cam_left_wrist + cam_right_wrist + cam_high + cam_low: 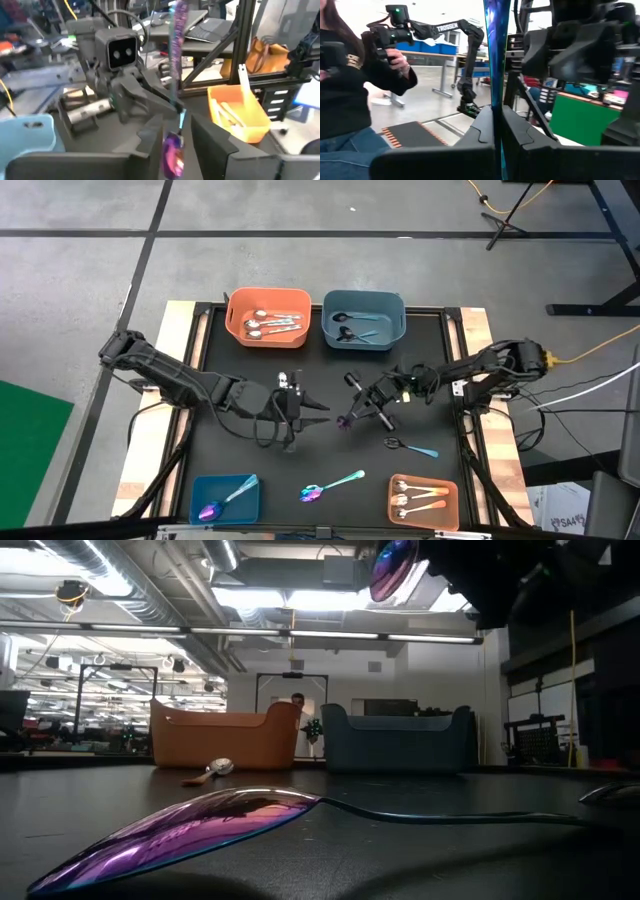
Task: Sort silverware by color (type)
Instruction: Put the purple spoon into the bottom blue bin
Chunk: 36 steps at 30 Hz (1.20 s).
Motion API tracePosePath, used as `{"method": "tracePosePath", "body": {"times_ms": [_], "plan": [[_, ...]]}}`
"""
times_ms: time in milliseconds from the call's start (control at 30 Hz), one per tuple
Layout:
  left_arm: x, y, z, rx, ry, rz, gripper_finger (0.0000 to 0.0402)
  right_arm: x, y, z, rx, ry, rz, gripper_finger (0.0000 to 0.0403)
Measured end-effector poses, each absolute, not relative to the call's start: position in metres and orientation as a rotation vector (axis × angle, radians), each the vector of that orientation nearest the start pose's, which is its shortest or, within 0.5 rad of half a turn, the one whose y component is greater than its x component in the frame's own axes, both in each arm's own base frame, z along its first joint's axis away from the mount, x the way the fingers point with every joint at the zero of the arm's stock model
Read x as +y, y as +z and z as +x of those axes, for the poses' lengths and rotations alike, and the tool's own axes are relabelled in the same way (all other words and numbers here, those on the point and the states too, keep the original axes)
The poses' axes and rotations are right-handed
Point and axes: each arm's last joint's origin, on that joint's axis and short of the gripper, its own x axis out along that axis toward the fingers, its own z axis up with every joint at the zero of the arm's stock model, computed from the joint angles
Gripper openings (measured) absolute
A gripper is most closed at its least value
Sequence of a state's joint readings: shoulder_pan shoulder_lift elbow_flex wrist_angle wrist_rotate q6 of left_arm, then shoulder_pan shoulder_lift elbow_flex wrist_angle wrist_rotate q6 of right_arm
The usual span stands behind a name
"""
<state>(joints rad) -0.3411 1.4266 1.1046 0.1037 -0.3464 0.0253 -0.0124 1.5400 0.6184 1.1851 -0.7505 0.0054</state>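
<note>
Silverware: an iridescent spoon (496, 50), thin, stiff and slick, hangs above mid-desk (250, 450), beside the right claw (352, 418) pinching its teal handle. The left claw (296, 412) faces it, jaws spread; best gripped across the flat handle.

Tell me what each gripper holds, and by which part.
The right gripper is shut on an iridescent spoon, pinching its teal handle. The left gripper is empty, its open fingers short of that spoon's purple bowl.
</note>
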Motion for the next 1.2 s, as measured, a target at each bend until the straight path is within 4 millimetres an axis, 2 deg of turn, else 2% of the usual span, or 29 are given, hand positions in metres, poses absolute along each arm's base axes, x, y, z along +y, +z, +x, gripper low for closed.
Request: {"method": "tracePosePath", "body": {"times_ms": [167, 367, 633, 1033, 1200], "plan": [[-0.098, 0.321, 0.32, 0.162, -0.052, 0.155, 0.0123, 0.017, 0.234, 0.307, -0.24, 0.796, -0.074, 0.0001], [-0.093, 0.317, 0.33, 0.125, -0.038, 0.156, 0.0129, 0.017, 0.236, 0.316, -0.237, 0.805, -0.061, 0.0001], [-0.088, 0.316, 0.334, 0.115, -0.124, 0.171, 0.0129, 0.017, 0.237, 0.317, -0.238, 0.816, -0.063, 0.0001], [-0.08, 0.32, 0.338, 0.074, -0.131, 0.159, 0.0129, 0.017, 0.237, 0.318, -0.238, 0.794, -0.059, 0.0001], [-0.081, 0.315, 0.346, 0.03, -0.175, 0.15, 0.0129, 0.017, 0.236, 0.318, -0.23, 0.792, -0.051, 0.0001]]}}
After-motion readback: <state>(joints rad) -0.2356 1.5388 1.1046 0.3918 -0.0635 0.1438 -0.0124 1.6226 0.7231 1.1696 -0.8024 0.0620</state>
